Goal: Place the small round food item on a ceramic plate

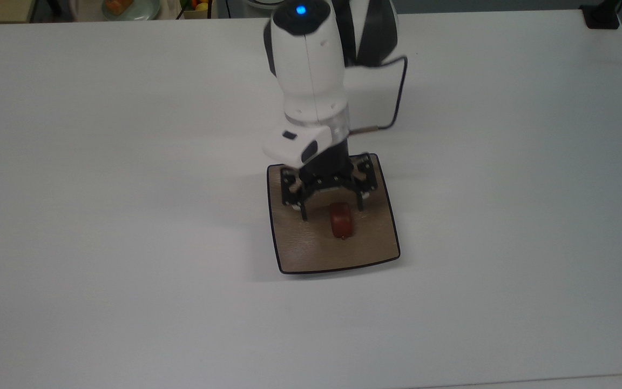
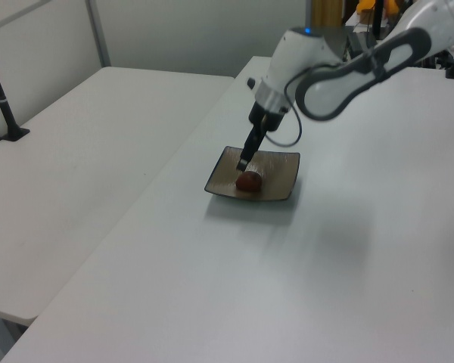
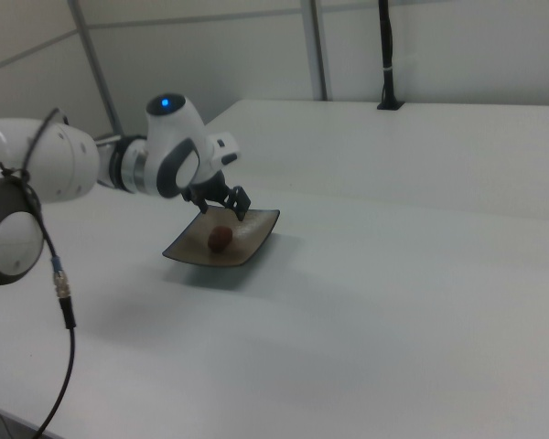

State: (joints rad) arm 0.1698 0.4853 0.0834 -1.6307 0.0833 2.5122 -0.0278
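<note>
The small round food item (image 1: 341, 221) lies on the ceramic plate (image 1: 300, 251); the pincer (image 1: 331, 208) is spread above it. The release step looks done; next, the arm needs only to retreat.

Small round food item (image 2: 248, 181) rests on the ceramic plate (image 2: 280, 181) on the white counter (image 2: 325, 249). Hand (image 2: 244, 162) hangs just above it, not touching.

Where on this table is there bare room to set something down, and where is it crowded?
The table is bare on every side of the ceramic plate. The one crowded spot is the plate: the small round food item lies on it, with the open pincer just above.
</note>
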